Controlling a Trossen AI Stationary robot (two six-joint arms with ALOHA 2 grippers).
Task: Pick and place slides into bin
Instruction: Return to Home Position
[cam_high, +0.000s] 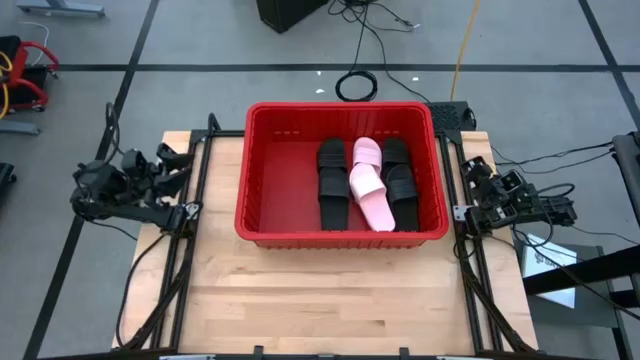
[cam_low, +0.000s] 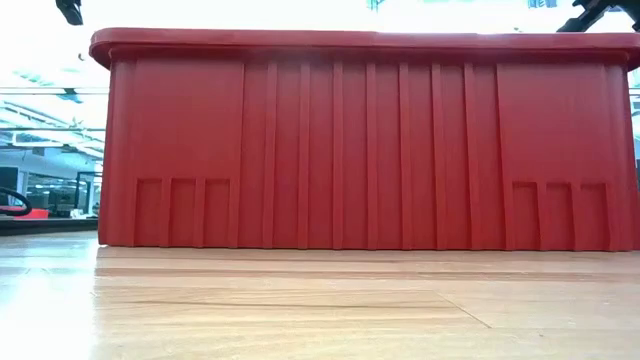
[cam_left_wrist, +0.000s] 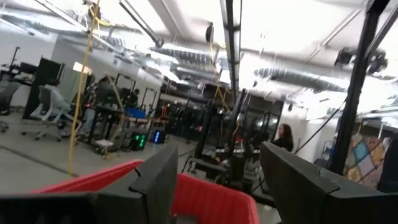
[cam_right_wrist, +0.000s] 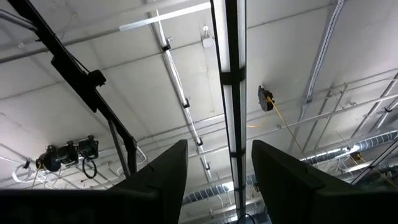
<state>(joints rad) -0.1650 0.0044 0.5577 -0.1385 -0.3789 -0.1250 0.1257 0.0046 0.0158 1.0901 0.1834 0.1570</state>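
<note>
- Red plastic bin (cam_high: 340, 108) sits on the wooden table (cam_high: 330, 300). Its ribbed wall fills nearly the whole low view.
- Slides are all inside the bin, lying from its ctr over to its right wall.
- Pink slides (cam_high: 371, 185): two of them, one overlapping the other, in the middle of the group.
- Black slides (cam_high: 333, 185) run in a line just left of the pink pair. More black ones touch the pink on the other side, next to the bin's right wall. Exact no. of black ones: can't tell.
- Bin's left part shows only red floor.
- Left arm (cam_high: 130, 190) is folded up off the bin's left side, well apart from it.
- Left gripper (cam_left_wrist: 217, 152): fingers (cam_left_wrist: 155, 183) apart, nothing btwn them. It looks across the bin's rim into the room beyond.
- Right arm (cam_high: 515, 200) is folded off the bin's right side, also apart from it.
- Right gripper (cam_right_wrist: 219, 144): fingers spread, holding nothing, tilted up at the ceiling lights (cam_right_wrist: 231, 62) and pipes.
- Far beyond the bin, left wrist view: workstations w/ a person (cam_left_wrist: 285, 137) standing at the back.
</note>
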